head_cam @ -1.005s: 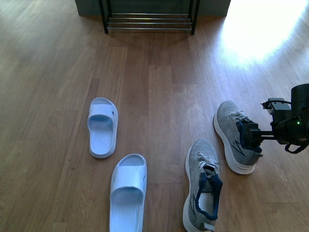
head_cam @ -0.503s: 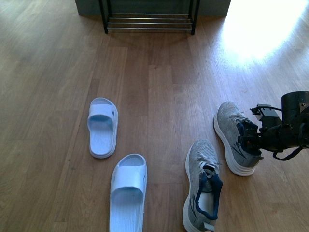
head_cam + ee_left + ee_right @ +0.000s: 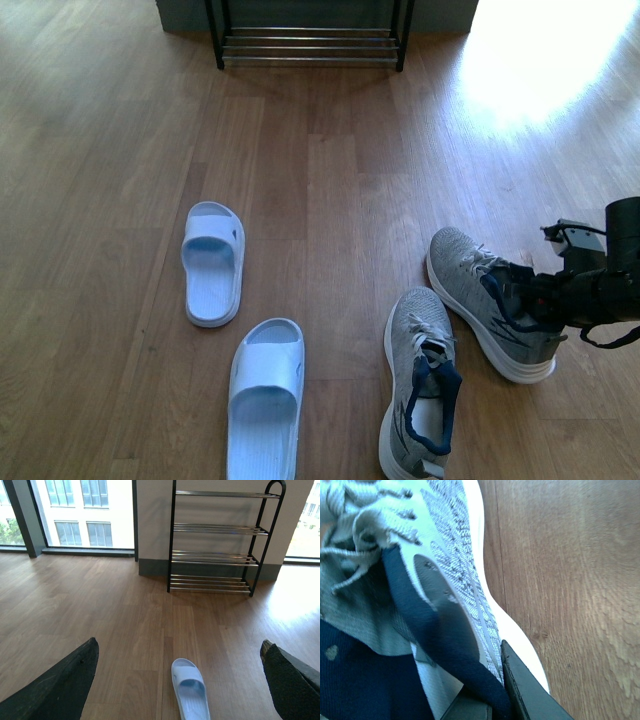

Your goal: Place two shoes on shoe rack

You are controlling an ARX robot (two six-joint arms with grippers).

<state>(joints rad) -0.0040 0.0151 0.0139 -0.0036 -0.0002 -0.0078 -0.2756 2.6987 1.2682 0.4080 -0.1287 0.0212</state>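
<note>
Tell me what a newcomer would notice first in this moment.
The right gripper pinches the collar of one grey sneaker on the wooden floor, right of centre in the front view, with its twin lying just beside it. Two white slides sit further left. The shoe rack stands against the far wall.
</note>
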